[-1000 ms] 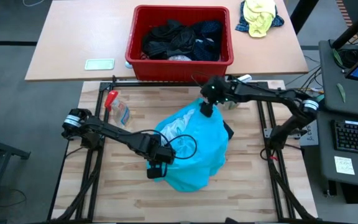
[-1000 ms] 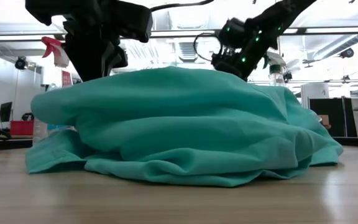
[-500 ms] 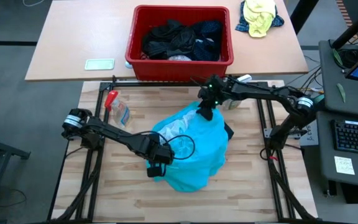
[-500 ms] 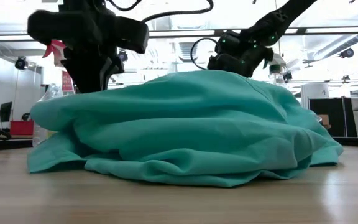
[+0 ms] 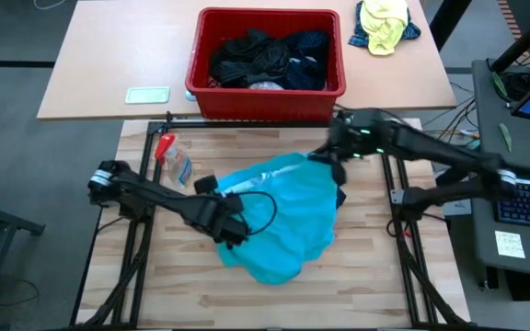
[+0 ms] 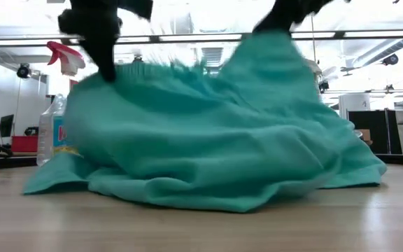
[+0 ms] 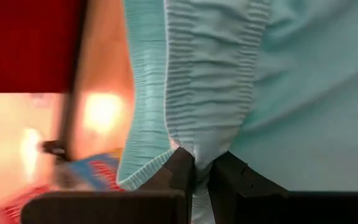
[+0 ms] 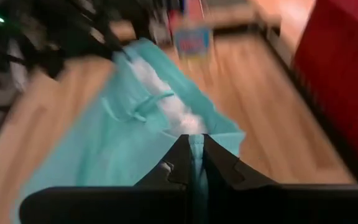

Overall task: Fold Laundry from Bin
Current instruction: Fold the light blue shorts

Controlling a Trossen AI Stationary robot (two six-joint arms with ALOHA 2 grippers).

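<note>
A bright turquoise garment [image 5: 279, 216] of the laundry lies heaped at the middle of the wooden table, with its upper part pulled up between my two grippers. My left gripper [image 5: 231, 232] is shut on its ribbed band at the heap's left side. My right gripper [image 5: 323, 158] is shut on the cloth at the heap's far right. In the low view both grippers stand high above the table and the cloth [image 6: 208, 133] rises to them. The red bin [image 5: 267, 87] stands on the far table, with dark garments [image 5: 265, 57] inside. My left gripper pinches the garment's gathered ribbed band [image 7: 197, 140] between its two fingers, coming slanting down from the left. The band runs on away from the fingers; the cloth below lies on the table. My right gripper pinches an edge of the turquoise cloth [image 8: 194, 134] between its two fingers, coming from the table's right, slanted a little down. That part is lifted clear, and the cloth falls from it to the table.
A spray bottle [image 5: 168, 158] stands at the table's far left, close to the garment. A yellow-and-blue cloth bundle [image 5: 385, 26] and a small flat device [image 5: 147, 95] lie on the far table. Bare wood shows along the table's near edge [image 5: 265, 294].
My right gripper has shut on the garment's far edge and gone up and toward the table's right, pulling the cloth into a peak. My left gripper has risen and tipped with the ribbed band. The garment's top is drawn up; its lower folds stay on the table.
</note>
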